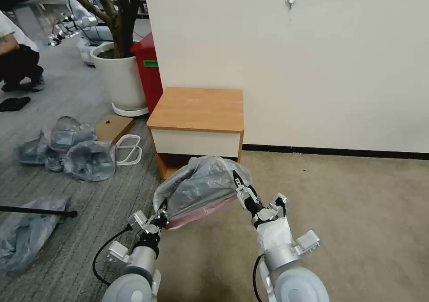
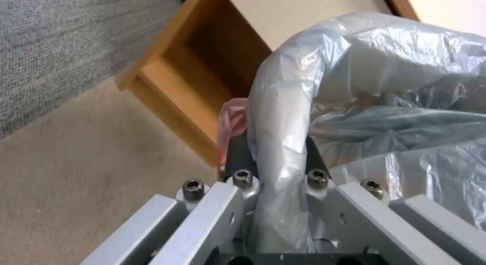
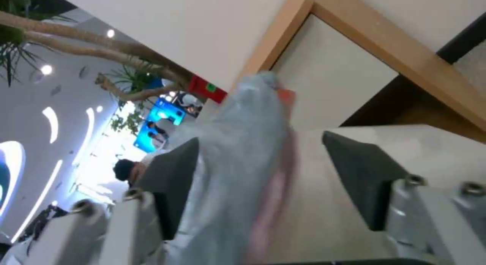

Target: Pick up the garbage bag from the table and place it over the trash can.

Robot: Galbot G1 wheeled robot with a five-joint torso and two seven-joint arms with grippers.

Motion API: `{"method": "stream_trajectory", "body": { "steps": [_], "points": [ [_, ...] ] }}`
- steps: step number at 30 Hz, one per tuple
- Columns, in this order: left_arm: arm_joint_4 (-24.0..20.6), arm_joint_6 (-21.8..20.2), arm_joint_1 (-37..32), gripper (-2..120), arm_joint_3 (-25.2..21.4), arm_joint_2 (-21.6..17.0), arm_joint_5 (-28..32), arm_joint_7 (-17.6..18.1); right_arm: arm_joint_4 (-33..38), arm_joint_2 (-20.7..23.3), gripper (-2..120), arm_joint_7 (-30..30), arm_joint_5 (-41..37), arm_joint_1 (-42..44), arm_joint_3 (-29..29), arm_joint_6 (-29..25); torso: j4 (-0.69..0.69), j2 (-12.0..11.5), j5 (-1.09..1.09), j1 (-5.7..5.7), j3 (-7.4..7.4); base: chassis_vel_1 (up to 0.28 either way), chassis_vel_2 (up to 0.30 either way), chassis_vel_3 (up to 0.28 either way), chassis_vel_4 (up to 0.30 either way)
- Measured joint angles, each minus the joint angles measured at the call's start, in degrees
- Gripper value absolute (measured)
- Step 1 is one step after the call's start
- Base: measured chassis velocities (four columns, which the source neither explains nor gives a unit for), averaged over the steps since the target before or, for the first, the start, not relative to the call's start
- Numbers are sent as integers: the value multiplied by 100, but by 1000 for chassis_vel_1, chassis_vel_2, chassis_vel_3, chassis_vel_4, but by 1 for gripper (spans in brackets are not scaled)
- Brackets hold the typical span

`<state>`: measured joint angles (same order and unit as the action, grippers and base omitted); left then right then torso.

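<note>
The garbage bag (image 1: 201, 188) is held spread in the air just in front of the table (image 1: 199, 110), below its top. One edge is pinched by the left gripper (image 2: 276, 158). The right gripper (image 3: 263, 181) is parted wide, the bag's pinkish rim lying between its fingers (image 3: 362, 177).

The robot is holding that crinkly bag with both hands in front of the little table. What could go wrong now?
1. The right gripper has its jaws wide apart with just a strip of the garbage bag between them, so that side might slip out.
2. The left gripper bunches only a thin fold of the plastic, which could tear or pull free.
3. The bag hangs close to the table front and might snag on it.
</note>
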<state>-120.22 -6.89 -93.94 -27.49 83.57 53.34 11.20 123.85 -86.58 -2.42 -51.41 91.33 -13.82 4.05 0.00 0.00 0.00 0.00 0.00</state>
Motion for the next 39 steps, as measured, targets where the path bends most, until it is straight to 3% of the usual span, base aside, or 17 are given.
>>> {"method": "stream_trajectory", "body": {
  "steps": [3,7,9,16,23,29,39],
  "points": [
    [-6,-3,-1,4,-2,2,6,0,-5,-15,48,18,32,1,5,-20,0,0,0,0,0,0,0,0,0],
    [-6,-3,-12,4,-2,4,6,0,26,-16,40,21,42,-2,7,-23,0,0,0,0,0,0,0,0,0],
    [7,-3,-23,4,-7,-1,5,0,74,-13,26,24,58,-4,3,-26,0,0,0,0,0,0,0,0,0],
    [15,-3,18,4,-25,42,5,1,125,-27,0,29,102,13,52,-32,0,0,0,0,0,0,0,0,0],
    [-9,-4,16,4,-74,69,59,13,179,-59,0,35,213,62,167,-63,0,0,-1,0,0,0,0,0,0],
    [-120,-120,43,4,-185,101,645,174,198,-12,0,105,350,205,178,-166,0,0,0,0,0,0,0,0,0],
    [-398,-239,-56,4,-178,127,1025,282,-160,45,0,134,444,113,-63,-289,0,0,0,0,0,0,0,0,0]
  ]
}}
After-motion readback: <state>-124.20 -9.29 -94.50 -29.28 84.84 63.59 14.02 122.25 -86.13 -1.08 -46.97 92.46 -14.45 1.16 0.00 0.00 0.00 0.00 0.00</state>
